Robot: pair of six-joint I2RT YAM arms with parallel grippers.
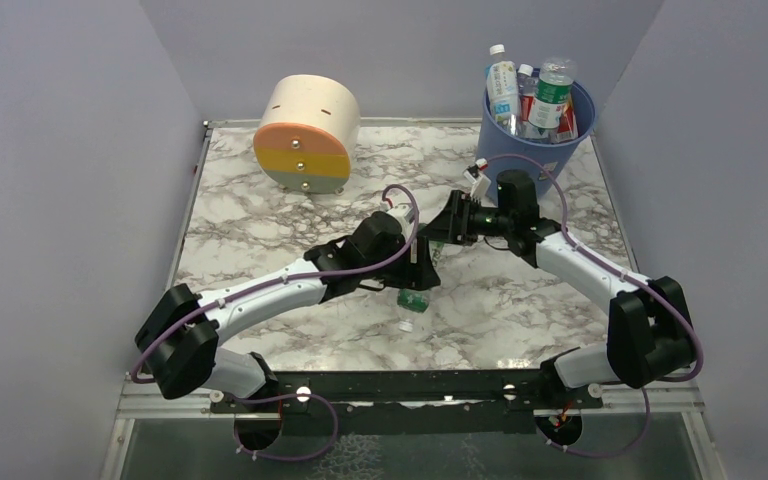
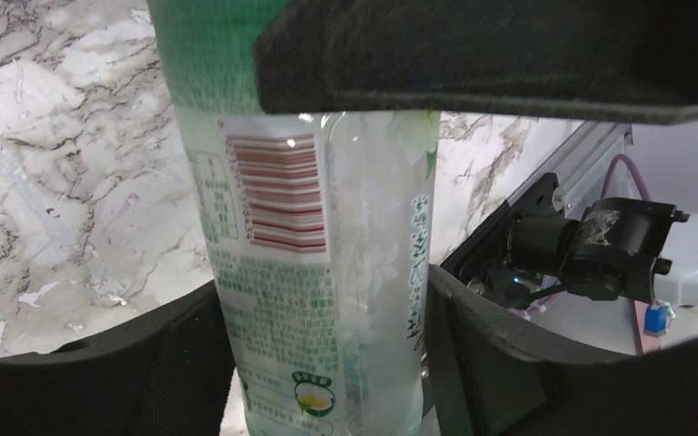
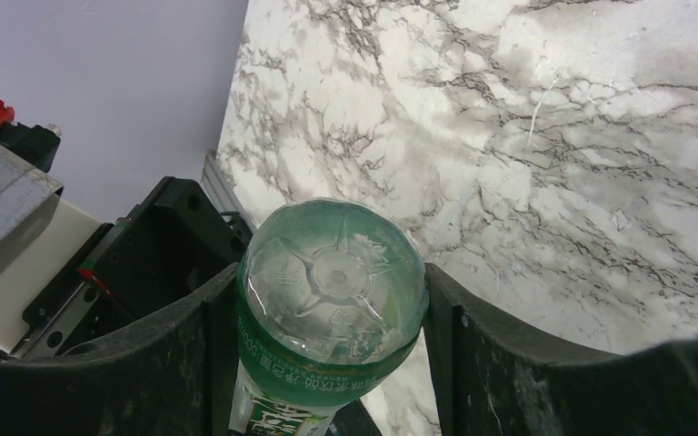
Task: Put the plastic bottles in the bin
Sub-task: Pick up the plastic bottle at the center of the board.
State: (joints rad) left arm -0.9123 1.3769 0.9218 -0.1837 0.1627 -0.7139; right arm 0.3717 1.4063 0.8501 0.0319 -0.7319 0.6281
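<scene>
Now | bottle (image 1: 414,298) near-vertical, cap down | left claw (image 2: 323,304): opening, releases bottle, right claw (image 3: 332,291): clamps bottle

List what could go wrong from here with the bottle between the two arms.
The left claw and right claw both flank the green-labelled bottle above the marble table; a mistimed release could drop it. The right claw sits at its rounded base, where it may slip. The blue bin already has bottles poking above its rim; another could bounce out.
</scene>
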